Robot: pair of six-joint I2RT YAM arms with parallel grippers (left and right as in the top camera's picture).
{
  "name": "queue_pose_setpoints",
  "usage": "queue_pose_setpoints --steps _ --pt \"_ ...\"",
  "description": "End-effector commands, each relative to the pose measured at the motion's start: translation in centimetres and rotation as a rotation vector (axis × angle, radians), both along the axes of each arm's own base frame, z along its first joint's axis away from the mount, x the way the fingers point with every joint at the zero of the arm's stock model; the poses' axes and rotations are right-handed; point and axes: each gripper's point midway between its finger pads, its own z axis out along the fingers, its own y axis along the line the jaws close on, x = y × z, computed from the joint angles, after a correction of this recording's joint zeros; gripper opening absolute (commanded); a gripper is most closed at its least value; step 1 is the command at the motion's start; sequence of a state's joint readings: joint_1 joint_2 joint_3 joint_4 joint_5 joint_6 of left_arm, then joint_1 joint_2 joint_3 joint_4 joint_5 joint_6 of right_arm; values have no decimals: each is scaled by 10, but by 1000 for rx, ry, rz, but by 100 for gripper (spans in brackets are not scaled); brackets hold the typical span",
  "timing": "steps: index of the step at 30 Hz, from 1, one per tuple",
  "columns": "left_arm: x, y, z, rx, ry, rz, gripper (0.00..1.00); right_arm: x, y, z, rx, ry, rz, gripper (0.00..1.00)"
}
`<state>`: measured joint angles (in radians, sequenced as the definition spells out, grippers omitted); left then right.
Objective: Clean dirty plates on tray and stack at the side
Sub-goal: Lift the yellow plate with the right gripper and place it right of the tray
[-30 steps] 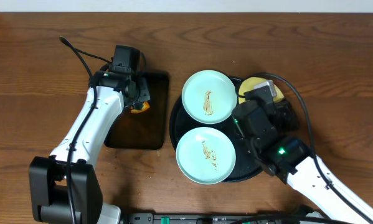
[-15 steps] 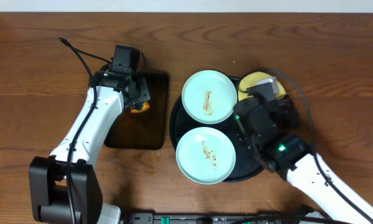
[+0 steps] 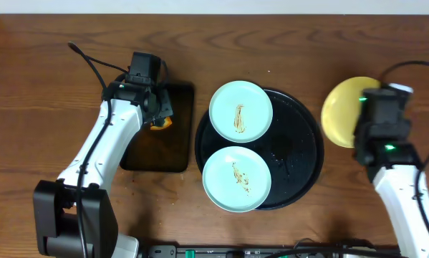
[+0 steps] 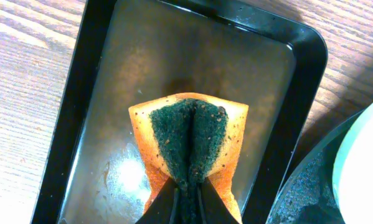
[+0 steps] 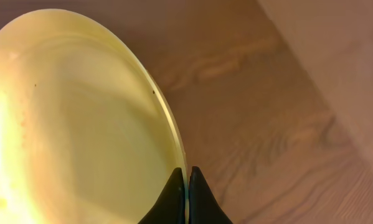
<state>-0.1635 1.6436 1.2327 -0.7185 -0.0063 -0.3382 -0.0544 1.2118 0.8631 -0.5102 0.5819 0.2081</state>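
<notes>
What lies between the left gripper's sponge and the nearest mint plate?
Left wrist view: the wall of the rectangular tray, a strip of bare wood table, then the rim of the round tray.

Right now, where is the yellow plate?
In the overhead view the yellow plate is off the round black tray, just past its right edge over bare tabletop, its rim pinched by the right gripper.

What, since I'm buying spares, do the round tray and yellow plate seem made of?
Round tray: likely hard plastic, glossy black, speckled, with reflections. Yellow plate: probably melamine or glazed ceramic; smooth, satin, thin rim pinched in the right pincer.
</notes>
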Motion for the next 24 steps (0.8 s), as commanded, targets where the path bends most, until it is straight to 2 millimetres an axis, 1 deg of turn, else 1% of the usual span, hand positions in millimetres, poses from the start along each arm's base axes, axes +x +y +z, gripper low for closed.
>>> queue_pose_setpoints --steps 1,6,9,11,15,17,19,20,22,23,24 --pt "1 3 7 8 -20 -7 8 2 -16 -9 200 -81 -92 1" --pt "1 3 7 8 -20 -7 8 -9 -49 -35 352 -95 -229 1" --pt "1 3 7 7 -20 -7 8 -16 -66 -56 412 -74 -315 1" --pt "1 3 7 7 -20 -7 9 -17 -75 -70 439 -59 -347 1" --pt "1 3 8 7 -20 -7 8 -13 -88 -93 479 -50 -375 1" --pt "1 3 7 7 -19 -7 8 -12 -88 -102 506 -37 -377 1" --pt "1 3 8 7 -20 -7 8 -7 -82 -106 544 -42 -354 2" --pt "1 3 7 7 -20 -7 8 -2 -78 -105 572 -55 -330 9" --pt "1 3 7 7 -20 -7 8 6 -70 -103 616 -81 -288 31" --pt "1 3 7 7 -20 -7 8 11 -66 -100 638 -93 -260 32" --pt "1 3 7 7 -20 -7 8 15 -60 -98 658 -100 -217 31"
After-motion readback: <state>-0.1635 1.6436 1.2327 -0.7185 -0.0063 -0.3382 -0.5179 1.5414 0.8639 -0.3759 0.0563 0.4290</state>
